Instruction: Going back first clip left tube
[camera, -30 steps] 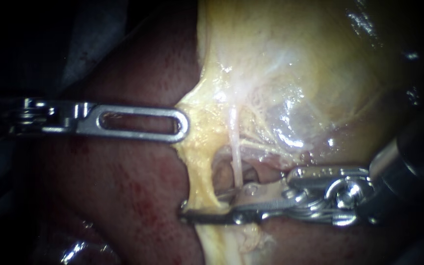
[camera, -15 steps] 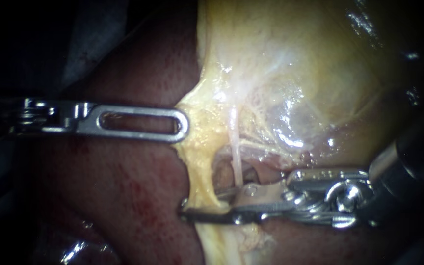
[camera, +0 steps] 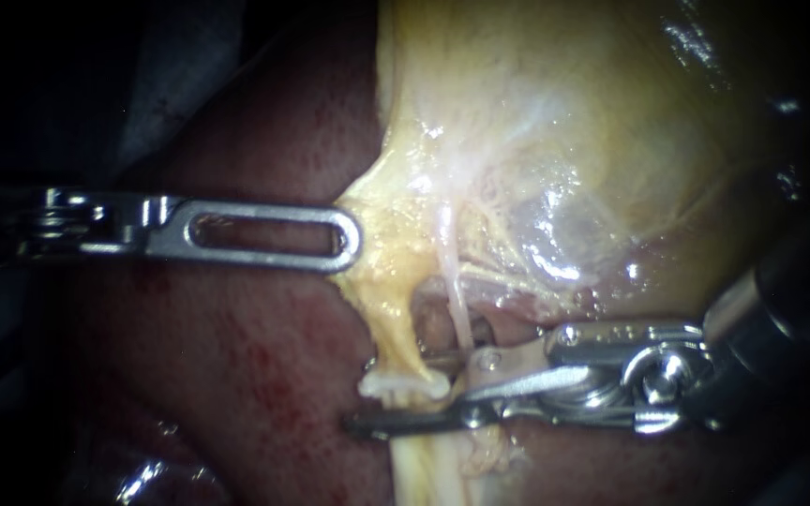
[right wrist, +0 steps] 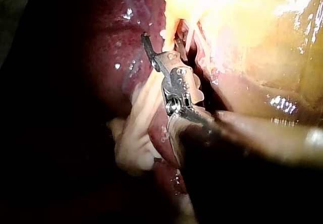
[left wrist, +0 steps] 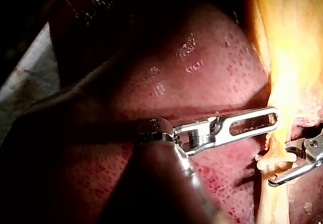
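Showing clip [camera: 403,384]: endoscope, left wrist views

The left instrument [camera: 352,245] lies level, shaft entering from the side, its slotted jaws closed together on the edge of the yellow tissue [camera: 379,258] above the clip [camera: 403,383]. The right instrument [camera: 388,394] reaches in opposite, jaws parted, one above the clip and one below.

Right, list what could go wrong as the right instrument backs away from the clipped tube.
1. The slender silver right instrument, open, straddles the thick yellow tube at the small white clip; backing out could snag it.
2. The thin pale tube runs right beside that tip and might be dragged along.
3. The silver left instrument holds the yellow tissue taut; a jolt may tear it.
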You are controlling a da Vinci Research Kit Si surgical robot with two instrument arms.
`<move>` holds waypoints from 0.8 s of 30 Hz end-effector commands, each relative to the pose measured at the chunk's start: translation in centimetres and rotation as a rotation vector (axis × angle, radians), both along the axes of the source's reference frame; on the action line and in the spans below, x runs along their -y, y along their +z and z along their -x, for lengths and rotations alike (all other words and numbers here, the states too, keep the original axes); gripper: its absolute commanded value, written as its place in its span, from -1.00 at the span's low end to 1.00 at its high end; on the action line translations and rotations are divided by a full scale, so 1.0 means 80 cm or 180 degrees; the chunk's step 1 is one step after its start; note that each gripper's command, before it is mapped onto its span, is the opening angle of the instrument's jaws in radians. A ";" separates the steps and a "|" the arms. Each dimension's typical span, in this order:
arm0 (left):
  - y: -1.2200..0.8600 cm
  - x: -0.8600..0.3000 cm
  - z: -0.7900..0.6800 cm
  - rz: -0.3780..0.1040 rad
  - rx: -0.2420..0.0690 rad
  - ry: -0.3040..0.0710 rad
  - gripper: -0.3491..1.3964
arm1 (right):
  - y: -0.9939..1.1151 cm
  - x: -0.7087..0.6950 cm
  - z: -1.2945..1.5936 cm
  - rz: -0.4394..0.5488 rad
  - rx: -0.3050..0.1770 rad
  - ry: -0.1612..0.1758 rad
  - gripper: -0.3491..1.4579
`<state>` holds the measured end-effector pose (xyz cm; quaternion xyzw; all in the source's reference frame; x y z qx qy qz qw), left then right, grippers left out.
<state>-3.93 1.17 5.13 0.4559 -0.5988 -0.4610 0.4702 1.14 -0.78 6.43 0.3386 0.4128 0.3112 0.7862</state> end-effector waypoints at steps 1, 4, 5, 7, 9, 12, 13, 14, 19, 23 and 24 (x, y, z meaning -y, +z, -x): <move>0.0000 0.0000 0.0000 0.0000 0.0001 0.0000 -1.00 | -0.0002 -0.0001 0.0000 0.0017 0.0000 0.0000 -0.16; 0.0000 0.0000 -0.0001 0.0000 0.0001 0.0001 -1.00 | -0.0006 -0.0005 0.0001 0.0024 -0.0004 -0.0004 -0.14; -0.0001 0.0000 -0.0001 0.0000 0.0001 0.0001 -1.00 | -0.0007 -0.0006 0.0001 0.0037 -0.0009 -0.0011 -0.13; -0.0001 0.0000 -0.0002 0.0000 0.0002 0.0002 -1.00 | -0.0010 -0.0008 0.0002 0.0032 -0.0009 -0.0010 -0.12; -0.0001 0.0000 -0.0002 0.0000 0.0002 0.0002 -1.00 | -0.0010 -0.0007 0.0003 0.0048 -0.0014 -0.0019 -0.11; -0.0001 0.0001 -0.0003 0.0000 0.0002 0.0003 -1.00 | -0.0011 -0.0008 0.0003 0.0078 -0.0024 -0.0037 -0.08; -0.0001 0.0001 -0.0003 -0.0001 0.0003 0.0003 -1.00 | -0.0012 -0.0008 0.0003 0.0077 -0.0024 -0.0035 -0.06; -0.0001 0.0001 -0.0003 -0.0001 0.0003 0.0004 -1.00 | -0.0013 -0.0009 0.0003 0.0075 -0.0023 -0.0034 -0.06; -0.0001 0.0000 -0.0003 -0.0001 0.0003 0.0004 -1.00 | -0.0019 -0.0016 0.0006 0.0093 -0.0032 -0.0045 -0.06; -0.0001 0.0000 -0.0003 -0.0001 0.0003 0.0004 -1.00 | -0.0020 -0.0017 0.0008 0.0126 -0.0039 -0.0052 -0.08; -0.0001 0.0001 -0.0003 -0.0001 0.0003 0.0004 -1.00 | -0.0020 -0.0018 0.0009 0.0142 -0.0044 -0.0061 -0.08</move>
